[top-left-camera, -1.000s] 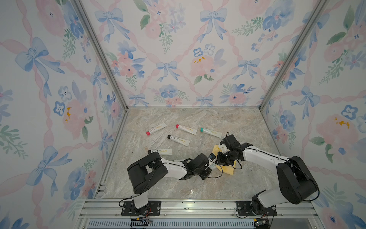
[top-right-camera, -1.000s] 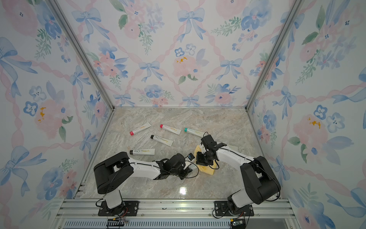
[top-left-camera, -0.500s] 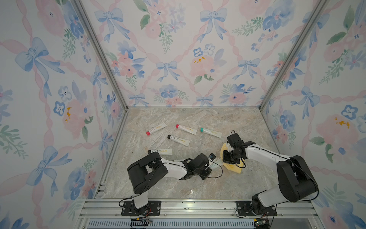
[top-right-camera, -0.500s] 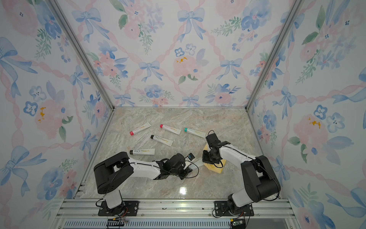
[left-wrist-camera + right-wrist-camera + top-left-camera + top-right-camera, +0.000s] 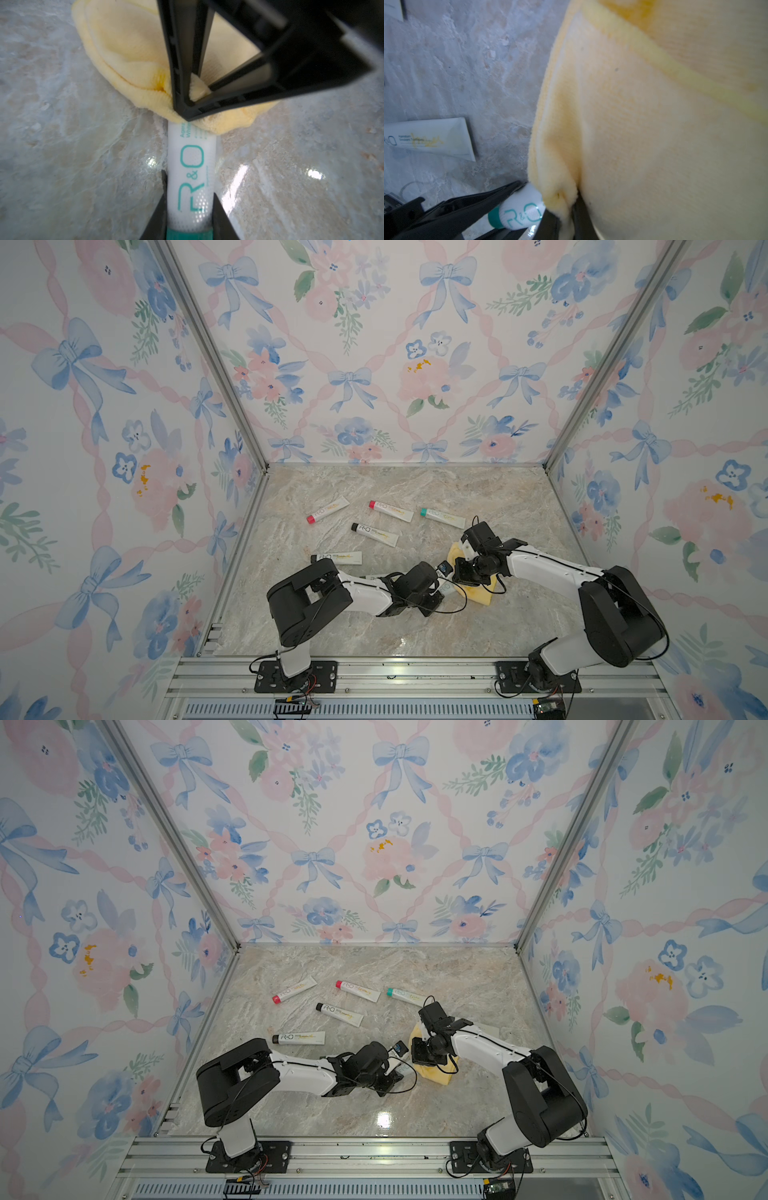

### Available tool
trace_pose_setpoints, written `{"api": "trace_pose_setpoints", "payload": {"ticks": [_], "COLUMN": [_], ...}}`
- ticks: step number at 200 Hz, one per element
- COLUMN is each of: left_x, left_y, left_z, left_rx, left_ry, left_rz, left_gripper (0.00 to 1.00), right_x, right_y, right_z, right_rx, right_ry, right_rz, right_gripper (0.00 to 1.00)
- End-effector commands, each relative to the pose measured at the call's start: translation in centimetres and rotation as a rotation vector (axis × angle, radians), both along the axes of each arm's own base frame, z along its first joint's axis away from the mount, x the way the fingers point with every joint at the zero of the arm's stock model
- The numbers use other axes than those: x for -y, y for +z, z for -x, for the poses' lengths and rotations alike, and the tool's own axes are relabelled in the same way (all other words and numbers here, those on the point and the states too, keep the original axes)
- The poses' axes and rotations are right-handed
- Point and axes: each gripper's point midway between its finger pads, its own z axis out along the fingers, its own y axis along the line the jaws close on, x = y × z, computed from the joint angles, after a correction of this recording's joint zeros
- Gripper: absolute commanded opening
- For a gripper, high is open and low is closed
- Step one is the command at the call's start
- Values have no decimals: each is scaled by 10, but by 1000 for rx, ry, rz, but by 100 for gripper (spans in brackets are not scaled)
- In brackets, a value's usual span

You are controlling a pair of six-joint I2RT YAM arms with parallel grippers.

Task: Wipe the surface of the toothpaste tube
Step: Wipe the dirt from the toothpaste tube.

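Observation:
A white toothpaste tube point(image 5: 190, 166) with a teal cap and teal R&O lettering lies low over the marble floor, and my left gripper point(image 5: 189, 185) is shut on its cap end. A folded yellow cloth point(image 5: 128, 52) covers the tube's far end. My right gripper point(image 5: 187, 112) is shut on a pinch of that cloth and presses it onto the tube. The right wrist view shows the cloth point(image 5: 654, 124) bunched in the right gripper point(image 5: 564, 209) against the tube point(image 5: 523, 214). In both top views the left gripper point(image 5: 442, 591) point(image 5: 395, 1073) and right gripper point(image 5: 467, 572) point(image 5: 424, 1052) meet at the cloth point(image 5: 482, 595).
Several other tubes lie on the marble floor point(image 5: 374, 626) behind the arms, among them one with a teal cap point(image 5: 442, 517), one with a black cap point(image 5: 375, 534) and one close to the left arm point(image 5: 336, 558). Flowered walls close in three sides.
The right gripper slid the cloth a little away from the left gripper along the tube, then back toward it. The left arm and the tube have stayed put.

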Motion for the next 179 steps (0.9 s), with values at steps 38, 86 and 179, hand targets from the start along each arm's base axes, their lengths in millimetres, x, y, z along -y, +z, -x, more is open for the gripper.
{"api": "trace_pose_setpoints", "payload": {"ticks": [38, 86, 179], "left_x": [-17, -18, -16], "left_y": [-18, -19, -20], "left_z": [2, 3, 3], "left_rx": [-19, -17, -21], "left_ry": [20, 20, 18], "left_rz": [-71, -73, -73], "left_gripper": [22, 22, 22], "right_x": [50, 82, 11], "right_y": [-31, -28, -23], "right_z": [16, 2, 29], "right_rx": [-126, -74, -124], "right_ry": [-60, -107, 40], "right_rz": [170, 301, 81], "right_gripper": [13, 13, 13]}}
